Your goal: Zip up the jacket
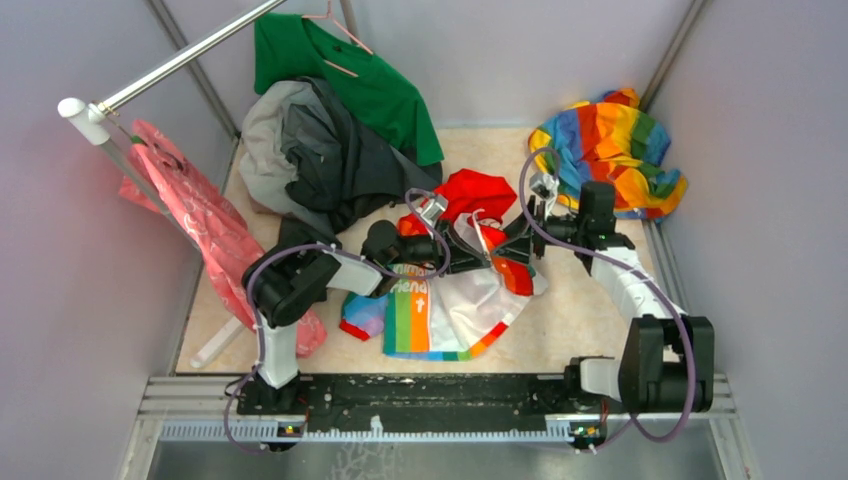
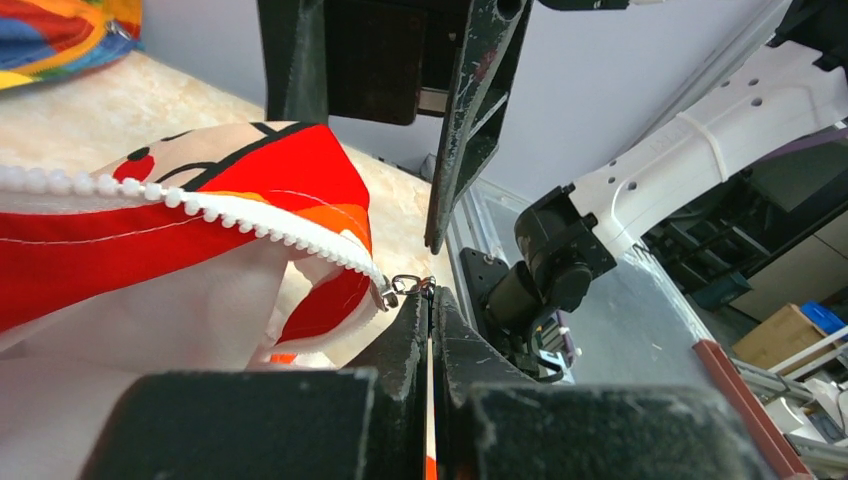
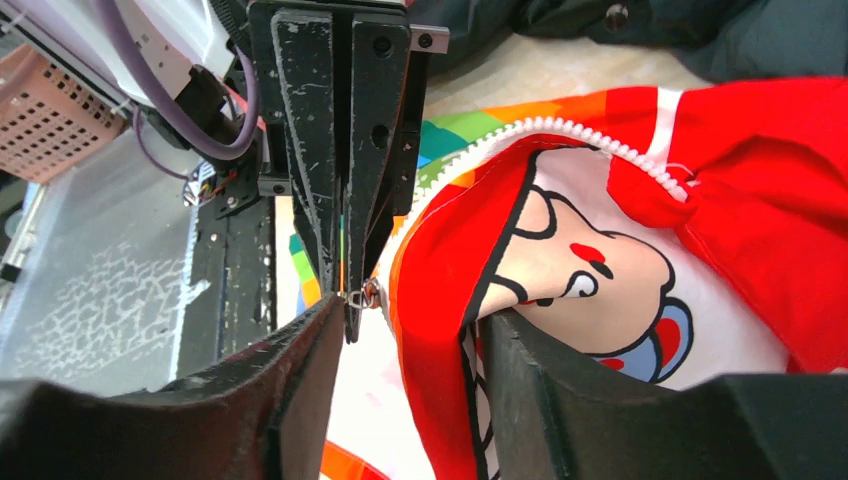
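L pincer (image 2: 430, 300) was clamped shut. Its tips pinched what I took to be the zipper pull (image 2: 408, 284), a small metal ring right at the tips, w/ a thin orange sliver showing between the fingers lower down. R pincer (image 3: 415, 315) was open, jaws well apart, w/ the red edge of the jacket (image 1: 450, 310) bulging up between them. Neither pad looked to be squeezing it. The two faced each other tip to tip, L's closed tips sitting just inside R's gap, next to one of its fingers.

The jacket lay crumpled under both pincers. Its white-and-rainbow body spread out on the near side of them and the red hood (image 1: 480, 190) on the far side.

Progress, my read: pull secured, but cloth not yet held taut by R. White teeth (image 2: 250, 225) ran away from L's tips in one row w/ cloth on both sides. I couldn't tell if that stretch was joined or a single half, so no call on how much was zipped. I judged the main pull was yet to do: R closes on the edge, then L draws the slider along.

Containers: a pinkish perforated basket (image 3: 60, 110) sat up-left in R pincer's own view, and a cardboard box (image 2: 785, 335) far off to the right in L's view. I couldn't see inside either.
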